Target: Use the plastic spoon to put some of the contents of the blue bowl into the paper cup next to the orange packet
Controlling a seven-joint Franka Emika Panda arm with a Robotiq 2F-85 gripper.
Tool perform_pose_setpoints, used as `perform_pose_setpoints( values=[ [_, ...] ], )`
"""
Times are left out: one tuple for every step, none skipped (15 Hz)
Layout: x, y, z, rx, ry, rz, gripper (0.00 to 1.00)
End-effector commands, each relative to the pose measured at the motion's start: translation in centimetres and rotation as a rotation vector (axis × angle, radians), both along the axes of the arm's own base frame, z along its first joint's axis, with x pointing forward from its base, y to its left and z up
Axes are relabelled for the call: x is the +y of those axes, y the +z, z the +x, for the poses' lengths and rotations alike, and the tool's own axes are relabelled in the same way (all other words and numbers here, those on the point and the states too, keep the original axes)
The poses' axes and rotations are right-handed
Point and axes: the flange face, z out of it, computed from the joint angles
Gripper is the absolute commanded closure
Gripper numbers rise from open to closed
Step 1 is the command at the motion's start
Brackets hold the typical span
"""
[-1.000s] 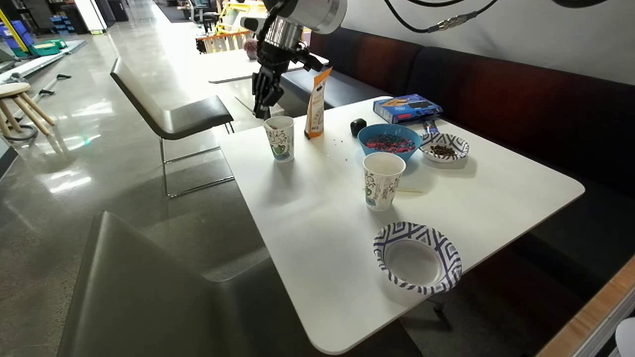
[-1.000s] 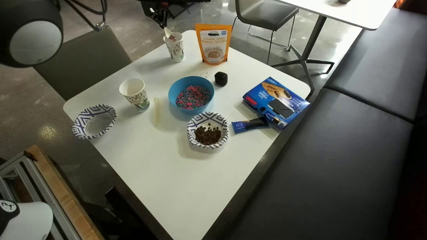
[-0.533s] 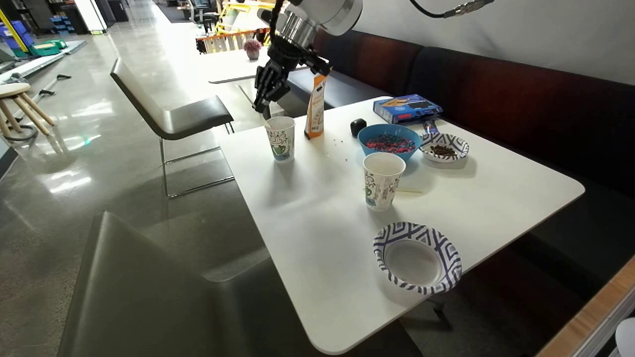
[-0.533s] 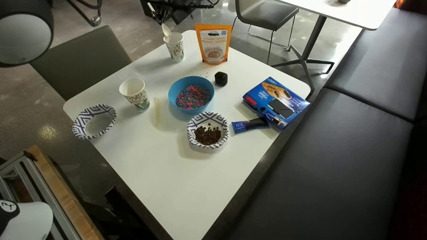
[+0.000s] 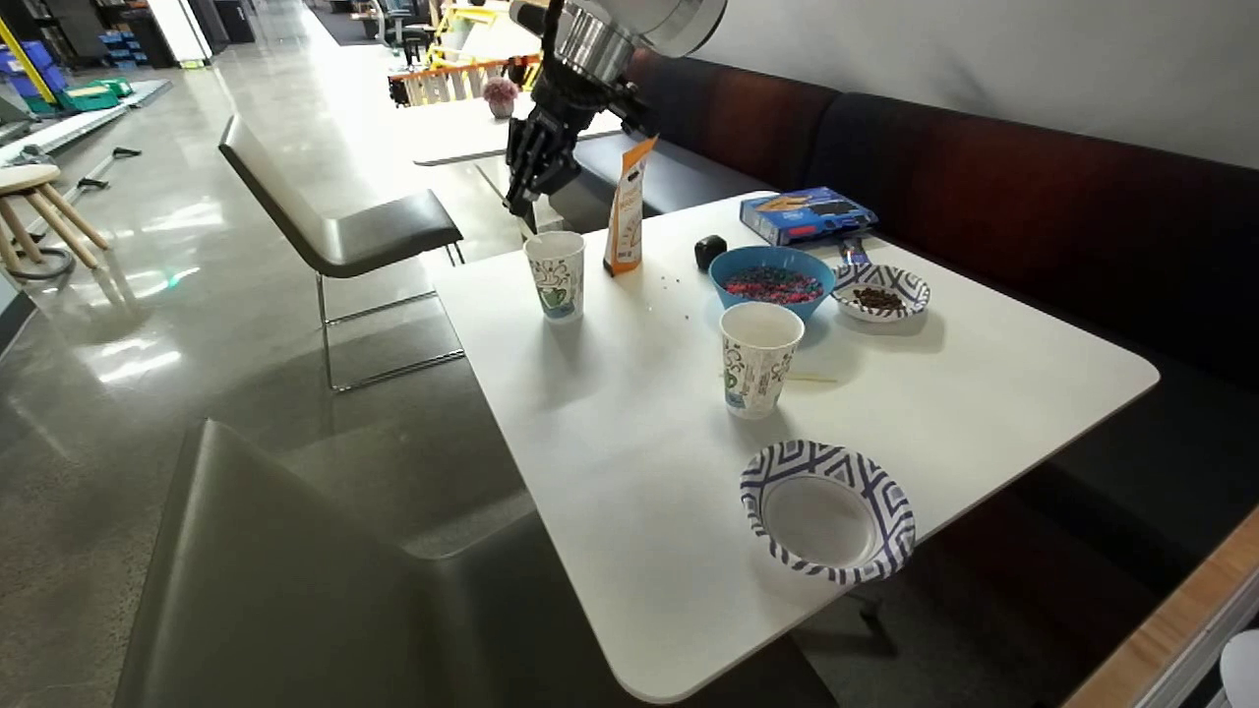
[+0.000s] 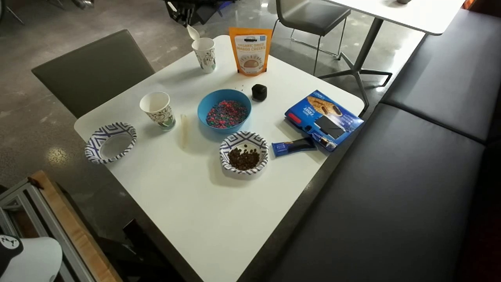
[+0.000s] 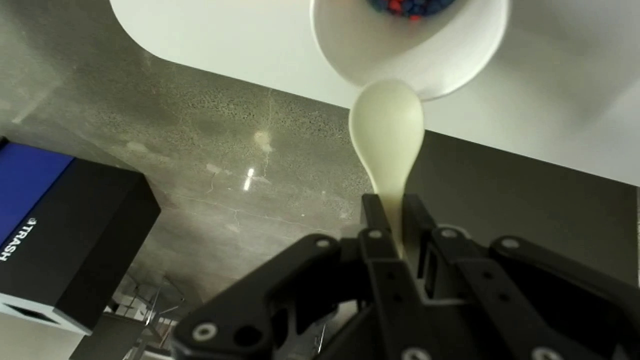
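While gripper [image 7: 392, 205] pinches spoon [image 7: 387, 125] by handle, jaws nearly together, smooth pale cream oval head slants down by rim of cup [image 6: 206, 58]; can't tell if touching. Beside cup, orange packet [image 6: 251, 53] reads "ORGANIC DRIED MANGO CHEEKS"; bin [image 7: 82, 225] reads "TRASH".

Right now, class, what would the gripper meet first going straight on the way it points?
Probably the rim of the paper cup beside the orange packet, met by the plastic spoon in the gripper; whether they touch is unclear.
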Motion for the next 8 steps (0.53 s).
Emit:
perform_pose_setpoints(
  values=[
    [2.2,3.4,-3.8,-0.049,-0.033,-0.137,0.96],
    [3.0,4.4,-4.6,-0.081,-0.051,-0.166,0.96],
    [3.6,5.2,-5.3,-0.102,-0.073,-0.192,0.96],
    [4.2,5.9,-6.0,-0.129,-0.096,-0.219,0.96],
    [4.7,6.6,-6.8,-0.145,-0.124,-0.251,0.96],
    [4.8,6.9,-7.4,-0.158,-0.156,-0.281,0.96],
    [4.7,7.1,-8.1,-0.161,-0.192,-0.313,0.96],
    [4.2,7.1,-8.8,-0.163,-0.229,-0.345,0.96]
  ],
)
